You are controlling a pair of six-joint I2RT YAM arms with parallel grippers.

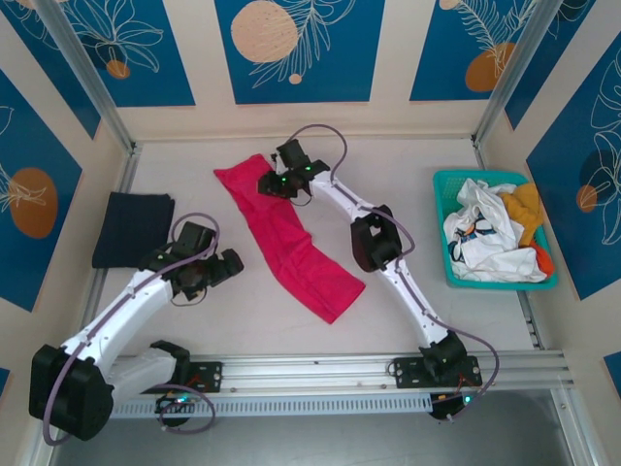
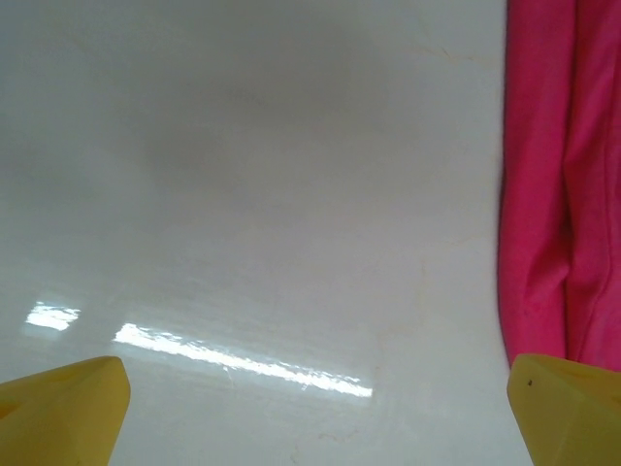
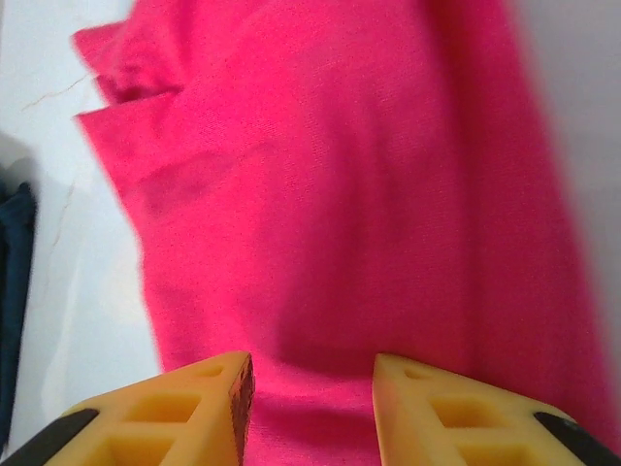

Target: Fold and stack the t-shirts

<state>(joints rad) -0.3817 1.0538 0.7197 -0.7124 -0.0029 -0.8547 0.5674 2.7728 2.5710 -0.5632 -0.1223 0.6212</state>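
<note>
The end of the right arm (image 1: 291,175) covered part of the far end of the pink t-shirt (image 1: 296,248), hiding some of the cloth's right side there. In the basket (image 1: 448,182), the yellow-orange t-shirt (image 1: 527,206) lay largely buried under the white t-shirt (image 1: 485,243). The left wrist view cut the pink cloth off at its top and right edges, and the left fingers (image 2: 68,408) showed only their tips. In the right wrist view the right fingers (image 3: 194,408) ran off the bottom edge, the navy t-shirt (image 3: 10,311) was a sliver at the left edge, and the pink cloth's right side was blurred.

Bare table (image 1: 408,194) lies open between pink shirt (image 1: 291,254) and basket (image 1: 477,176), except the right arm (image 1: 374,241).
</note>
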